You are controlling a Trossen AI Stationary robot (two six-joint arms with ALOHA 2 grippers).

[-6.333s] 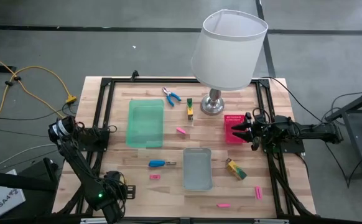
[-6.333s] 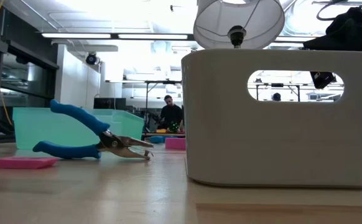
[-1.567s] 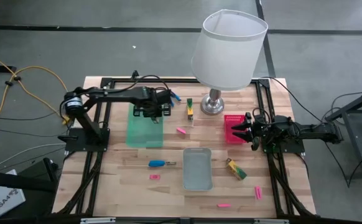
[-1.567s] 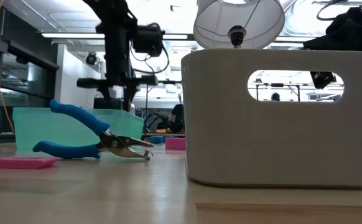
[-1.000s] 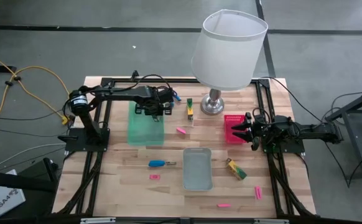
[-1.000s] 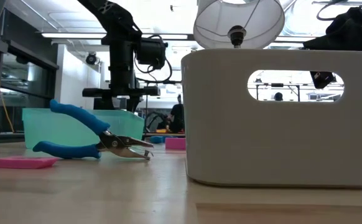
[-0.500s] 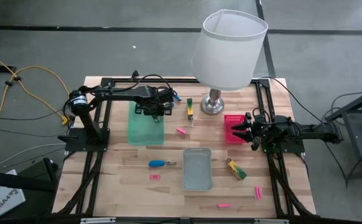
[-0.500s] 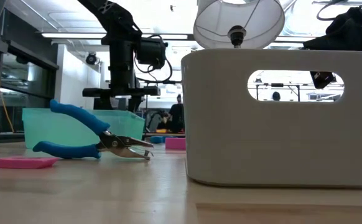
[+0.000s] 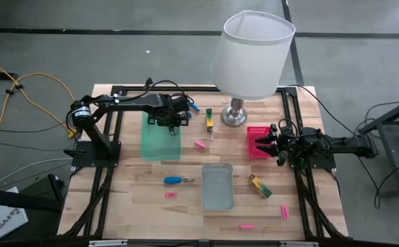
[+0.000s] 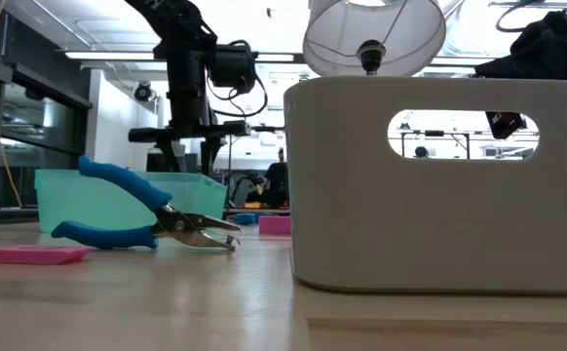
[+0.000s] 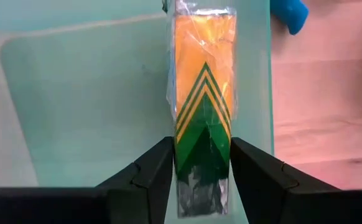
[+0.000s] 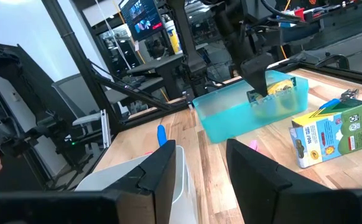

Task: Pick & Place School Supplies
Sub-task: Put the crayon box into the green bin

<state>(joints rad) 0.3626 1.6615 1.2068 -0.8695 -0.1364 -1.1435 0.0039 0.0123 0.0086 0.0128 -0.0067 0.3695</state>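
1. School supplies lie scattered across the wooden surface; one yellow-and-green pack sits between the left claw's fingers, hanging over the green tray.
2. Left claw, seen from its wrist camera, has both dark fingers pressed against the pack's green end, so it reads as grasping the pack, held above the tray floor and apparently not yet let go.
3. Right claw waits at the pink tray, beside the lamp; its fingers stand parted with nothing between them.
4. Outside any tray, by the overhead view: the blue-handled pliers near the green tray's far corner, a second yellow-and-green piece standing by the lamp base, a third lying right of the grey tray, the blue-handled screwdriver left of it, and pink bars dotted about.
5. Judged from this layout, sorting has barely begun: the grey tray looks empty, the green tray is about to get the held pack, and nearly every other item awaits collection.
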